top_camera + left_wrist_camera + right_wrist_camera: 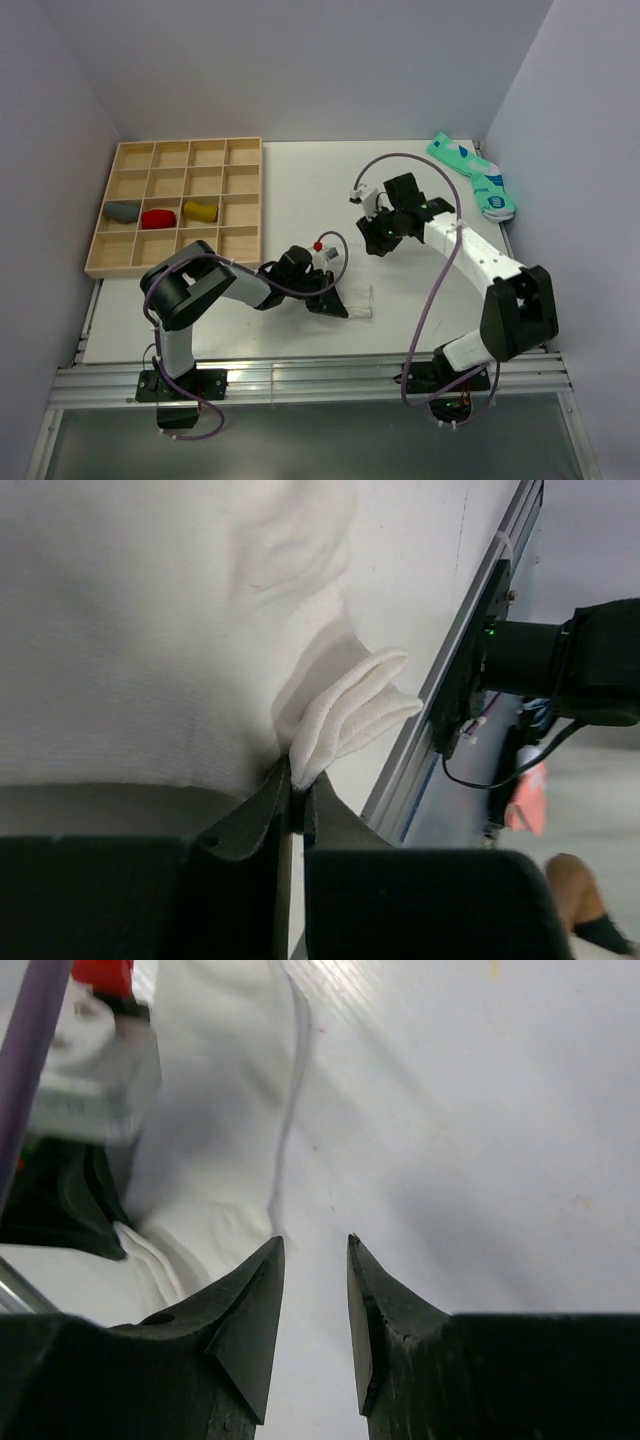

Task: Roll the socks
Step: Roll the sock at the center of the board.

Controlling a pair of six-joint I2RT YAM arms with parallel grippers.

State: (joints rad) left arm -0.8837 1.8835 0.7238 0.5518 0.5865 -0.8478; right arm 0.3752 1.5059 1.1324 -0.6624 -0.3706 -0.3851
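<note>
The plain white sock [358, 299] lies flat on the table near the front edge. My left gripper [328, 300] is at its left end. In the left wrist view my left gripper [298, 776] is shut on a folded edge of the white sock [345, 718]. My right gripper [378, 240] hovers apart, behind the sock, and is empty. In the right wrist view its jaws [315, 1243] stand open over bare table, with the white sock [215, 1120] to the left. A mustard-yellow bundle [200, 210] lies in the wooden tray.
The wooden compartment tray [180, 150] stands at the back left, holding a grey bundle [123, 211] and a red bundle [158, 218] beside the yellow one. Teal patterned socks [475, 177] lie at the back right by the wall. The table's front edge is close to the sock.
</note>
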